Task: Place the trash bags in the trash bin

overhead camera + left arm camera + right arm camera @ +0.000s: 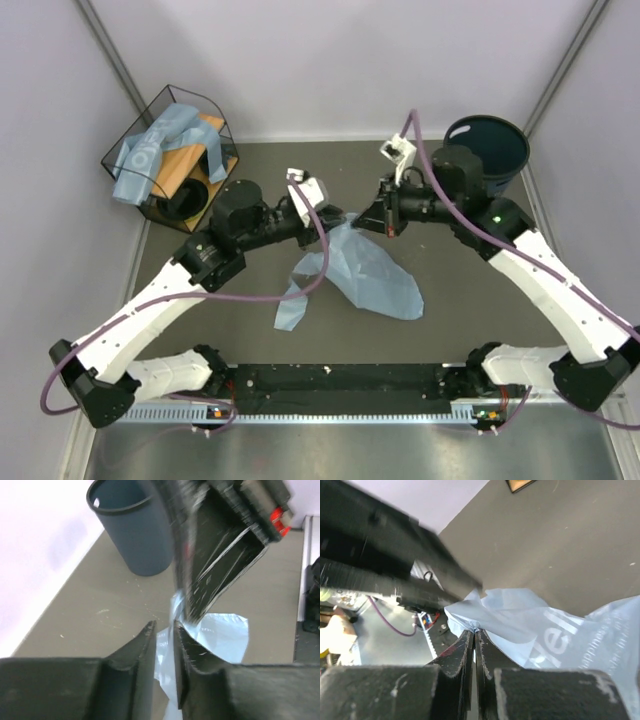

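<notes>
Trash bag (360, 272): one light-blue film sheet hangs crumpled at centre frame above the tabletop (450, 290), its upper edge raised where both arms meet.

Right jaws: pressed together on a fold of that edge, and the grip looks firm.

Left jaws: opening to a slit with film in the gap. The film is being released to the right jaws.

Trash bin (487, 148): upright at the upper right of the frame, well apart from the sheet.

Recommendation: draw the left jaws clear of the film. Then carry it towards the bin with the right arm alone, as uneven pull risks slipping or tearing.

Further bags (160, 135) sit in the wire basket (182, 168), upper left.
</notes>
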{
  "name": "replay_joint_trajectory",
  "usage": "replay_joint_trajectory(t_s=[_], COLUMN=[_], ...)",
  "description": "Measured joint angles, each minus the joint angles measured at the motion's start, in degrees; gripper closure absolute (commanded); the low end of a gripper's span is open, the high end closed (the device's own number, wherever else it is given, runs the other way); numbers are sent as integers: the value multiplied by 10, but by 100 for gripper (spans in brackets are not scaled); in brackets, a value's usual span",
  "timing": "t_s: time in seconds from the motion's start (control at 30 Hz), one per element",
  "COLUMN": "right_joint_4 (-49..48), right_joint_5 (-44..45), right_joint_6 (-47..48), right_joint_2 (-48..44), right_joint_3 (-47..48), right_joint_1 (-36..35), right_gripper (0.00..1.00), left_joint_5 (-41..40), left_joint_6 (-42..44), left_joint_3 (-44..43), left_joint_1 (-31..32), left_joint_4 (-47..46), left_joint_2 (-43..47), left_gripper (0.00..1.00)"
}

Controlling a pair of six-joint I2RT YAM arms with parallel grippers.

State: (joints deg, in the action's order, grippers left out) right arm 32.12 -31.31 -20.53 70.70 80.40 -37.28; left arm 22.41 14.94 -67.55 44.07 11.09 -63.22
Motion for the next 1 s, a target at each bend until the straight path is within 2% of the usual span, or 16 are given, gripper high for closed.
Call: replay_joint_trajectory(t_s=[0.03,0.07,0.2,0.33,0.53,0.7,0.9,1.0], right_joint_4=[1,1,3,27,86,130,159,169], right_joint_5=[-6,-9,-35,-79,-103,-99,-102,-110], right_joint_6=[12,24,87,179,315,414,505,535], right_joint_2=[-12,-25,-114,-194,-233,-240,-266,-286], right_joint_3=[-7,-13,-51,-70,-73,-88,-95,-99], right_joint_1=[9,17,42,28,5,-6,-9,-9], right_gripper=[100,100,100,100,100,100,100,100], left_joint_5=[9,17,54,108,167,202,182,159], left_joint_6=[-14,-33,-102,-152,-209,-277,-339,-371], left_joint_3=[1,4,38,78,96,144,154,158], left_joint_1=[-11,-26,-112,-127,-68,-10,60,73], left_joint_4=[0,-1,1,11,10,-51,-127,-171], left_joint_2=[2,8,51,83,48,32,-7,-30], left_gripper=[42,38,31,25,23,22,23,26])
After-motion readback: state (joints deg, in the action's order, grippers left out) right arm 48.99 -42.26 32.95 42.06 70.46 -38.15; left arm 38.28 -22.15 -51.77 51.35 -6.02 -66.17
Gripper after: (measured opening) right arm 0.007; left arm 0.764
